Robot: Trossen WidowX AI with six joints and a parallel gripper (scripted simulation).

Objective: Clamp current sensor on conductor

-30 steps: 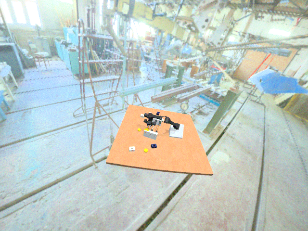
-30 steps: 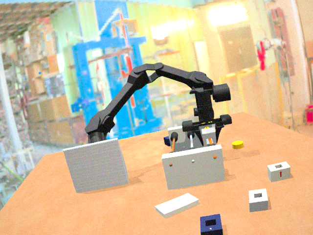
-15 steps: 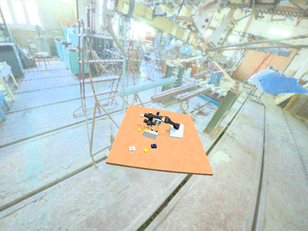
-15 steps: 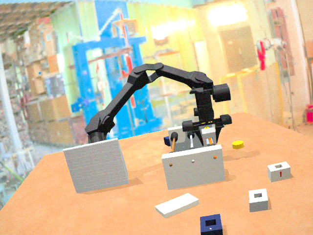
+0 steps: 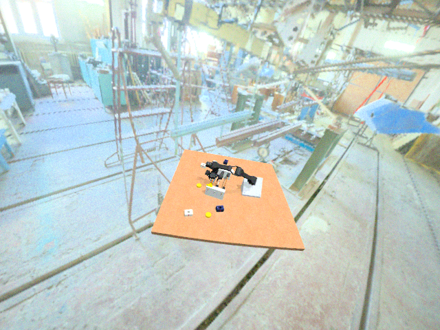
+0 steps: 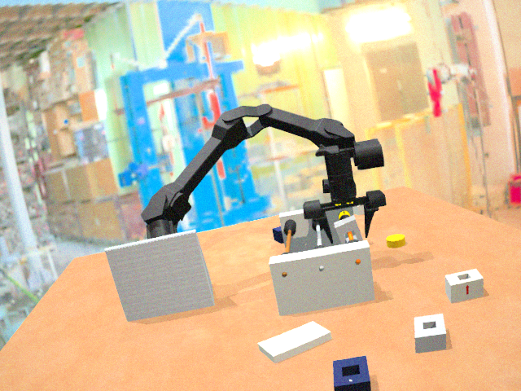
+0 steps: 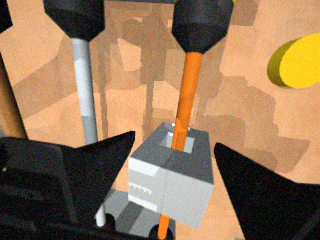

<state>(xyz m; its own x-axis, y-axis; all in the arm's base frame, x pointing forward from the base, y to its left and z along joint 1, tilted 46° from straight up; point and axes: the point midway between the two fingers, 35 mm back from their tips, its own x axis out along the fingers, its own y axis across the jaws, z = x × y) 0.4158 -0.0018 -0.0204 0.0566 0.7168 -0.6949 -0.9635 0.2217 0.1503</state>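
Note:
The grey-white current sensor [image 7: 187,197] [image 6: 343,230] sits tilted round the rightmost orange conductor [image 7: 190,75], which runs through its window. Its body looks closed; small teeth show on its left side, but whether it is latched cannot be told. Its arrow is not visible. My gripper [image 7: 174,140] [image 6: 349,239] is open, one finger on each side of the sensor with gaps between. The conductors span two grey walls, the near one [image 6: 321,278] [image 5: 214,192] bearing no readable LOAD lettering. A yellow round mark [image 6: 343,214] shows at the far wall, behind the sensor.
A white conductor [image 7: 85,100] [image 6: 318,235] runs close beside the left finger. Farther left is another orange conductor [image 6: 288,242]. A yellow disc [image 6: 395,240] [image 7: 305,62], a red-arrowed white block [image 6: 456,290], a white block [image 6: 430,338], a navy block [image 6: 352,384] and a white slab [image 6: 294,340] lie around.

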